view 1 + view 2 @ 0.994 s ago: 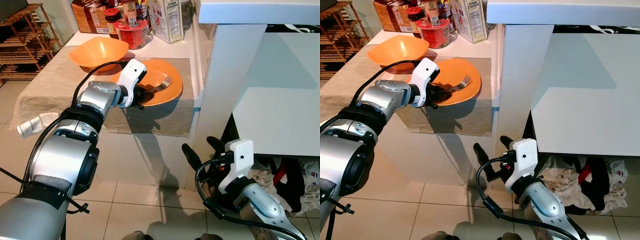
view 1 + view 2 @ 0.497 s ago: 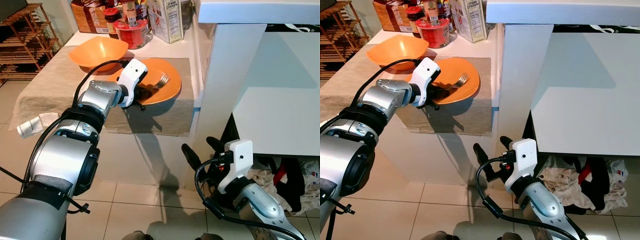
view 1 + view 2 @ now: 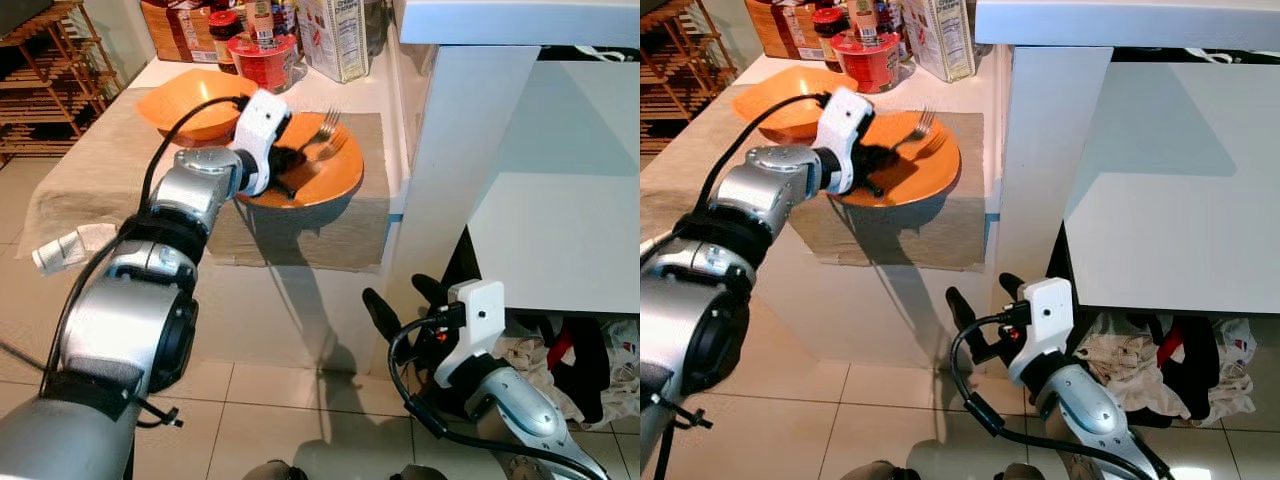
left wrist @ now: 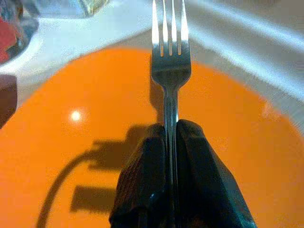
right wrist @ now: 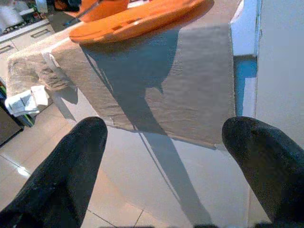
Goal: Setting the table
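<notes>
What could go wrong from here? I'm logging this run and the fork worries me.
1. The left gripper pinches the fork by its thin handle only; it could twist or slip out over the plate.
2. The plate sits near the cloth's overhanging edge; a downward push might tip or slide it.
3. The bowl lies close beside the left arm, which could bump it.

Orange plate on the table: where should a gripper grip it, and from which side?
Grip the orange plate at its near rim, coming from the table's front edge. That thin, shallow rim nearly reaches the edge; the bowl and jars crowd the far side.
</notes>
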You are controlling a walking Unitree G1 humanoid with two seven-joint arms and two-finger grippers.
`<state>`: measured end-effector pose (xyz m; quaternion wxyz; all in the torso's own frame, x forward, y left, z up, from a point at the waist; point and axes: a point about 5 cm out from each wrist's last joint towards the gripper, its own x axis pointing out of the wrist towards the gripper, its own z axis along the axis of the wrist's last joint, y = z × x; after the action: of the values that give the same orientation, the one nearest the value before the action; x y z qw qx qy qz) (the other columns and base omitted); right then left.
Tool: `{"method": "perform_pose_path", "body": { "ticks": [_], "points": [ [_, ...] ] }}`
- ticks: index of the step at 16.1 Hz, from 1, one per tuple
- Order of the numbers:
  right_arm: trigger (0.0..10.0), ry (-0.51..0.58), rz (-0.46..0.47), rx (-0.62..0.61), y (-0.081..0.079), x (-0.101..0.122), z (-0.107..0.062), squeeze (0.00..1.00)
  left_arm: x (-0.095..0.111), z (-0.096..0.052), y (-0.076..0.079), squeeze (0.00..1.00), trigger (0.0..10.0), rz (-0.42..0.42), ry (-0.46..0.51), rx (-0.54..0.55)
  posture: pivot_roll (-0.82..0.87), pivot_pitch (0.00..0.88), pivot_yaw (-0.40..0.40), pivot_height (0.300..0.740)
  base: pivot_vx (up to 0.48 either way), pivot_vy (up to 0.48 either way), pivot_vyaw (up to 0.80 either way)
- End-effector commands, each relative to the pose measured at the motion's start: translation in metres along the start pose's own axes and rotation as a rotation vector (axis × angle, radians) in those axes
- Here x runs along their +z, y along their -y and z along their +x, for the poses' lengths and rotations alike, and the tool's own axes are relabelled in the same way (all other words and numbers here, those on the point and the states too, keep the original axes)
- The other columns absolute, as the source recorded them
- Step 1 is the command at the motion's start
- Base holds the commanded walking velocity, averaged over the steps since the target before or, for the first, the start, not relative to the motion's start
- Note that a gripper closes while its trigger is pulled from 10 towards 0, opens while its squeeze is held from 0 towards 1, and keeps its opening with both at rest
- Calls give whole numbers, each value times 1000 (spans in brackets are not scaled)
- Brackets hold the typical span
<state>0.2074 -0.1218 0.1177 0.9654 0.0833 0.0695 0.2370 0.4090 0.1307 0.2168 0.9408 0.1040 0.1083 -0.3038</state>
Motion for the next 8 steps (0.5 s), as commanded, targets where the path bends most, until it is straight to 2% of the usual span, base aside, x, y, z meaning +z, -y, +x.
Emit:
{"method": "perform_pose_path", "body": {
  "ticks": [1,2,3,4,6,7,8],
  "points": [
    [10000,-9,5,0,-1,-4,1,0,6,-4,-2,0,0,-23,65,22,-121,31,99,727,0,0,0],
    [10000,-1,1,-23,2,-4,2,0,11,-10,-2,0,0,-8,155,58,-114,22,103,727,0,0,0],
    [10000,7,-7,-42,4,-4,3,0,13,-15,-2,0,0,0,193,80,-114,22,103,727,0,0,0],
    [10000,29,-29,-100,12,-2,4,0,11,-25,-1,0,0,15,261,138,-109,17,104,727,0,0,0],
    [10000,70,-68,-198,26,2,5,0,0,-42,1,0,0,10,322,234,-90,5,100,727,0,0,0],
    [10000,97,-129,-284,37,5,5,0,-12,-57,4,0,0,11,355,308,-82,0,97,727,0,0,0],
    [10000,121,-149,-350,47,6,3,0,-24,-71,13,0,0,17,374,342,-67,0,90,727,0,0,0]
  ]
}}
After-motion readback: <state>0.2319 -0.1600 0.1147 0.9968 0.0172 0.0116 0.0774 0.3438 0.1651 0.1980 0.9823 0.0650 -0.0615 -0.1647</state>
